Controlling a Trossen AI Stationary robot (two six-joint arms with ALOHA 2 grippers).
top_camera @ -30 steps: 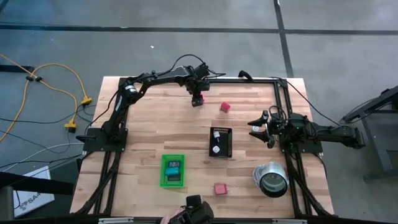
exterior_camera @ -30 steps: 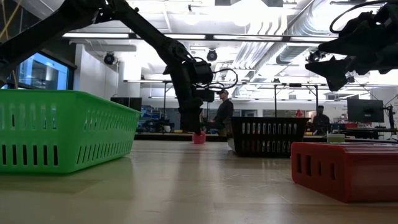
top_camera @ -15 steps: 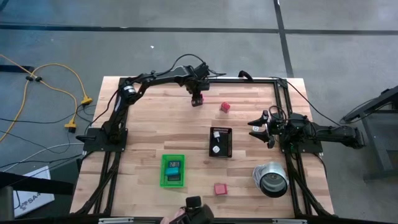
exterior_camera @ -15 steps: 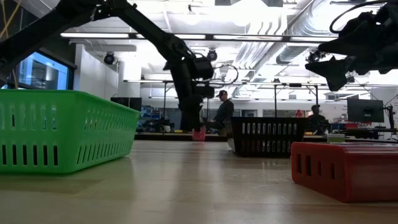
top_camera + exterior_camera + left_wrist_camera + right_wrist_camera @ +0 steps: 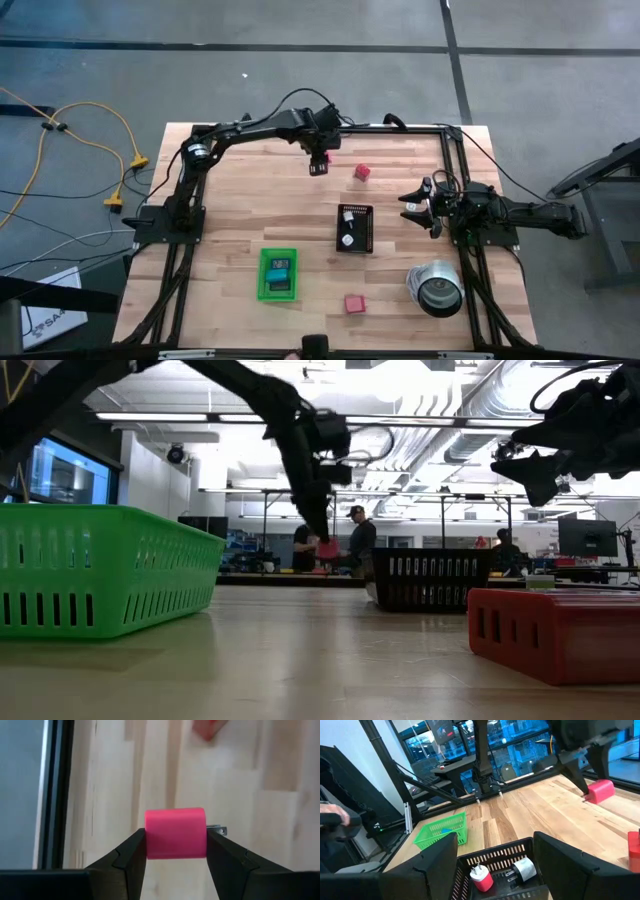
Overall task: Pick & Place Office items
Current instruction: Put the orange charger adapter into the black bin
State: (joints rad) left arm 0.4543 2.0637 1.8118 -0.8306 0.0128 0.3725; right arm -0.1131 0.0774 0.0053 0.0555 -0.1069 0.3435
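The left gripper (image 5: 176,851) at top centre of the high view clamps a pink plug adapter (image 5: 175,833), lifted off the counter (image 5: 250,210) for carrying; right gripper (image 5: 420,207) waits wide.

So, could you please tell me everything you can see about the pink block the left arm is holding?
The pink block is a small, smooth, plastic-looking piece with rounded edges and metal prongs sticking out of one side. The left tool clamps it between its two dark fingers, lifted clear of the wooden table near its far edge.
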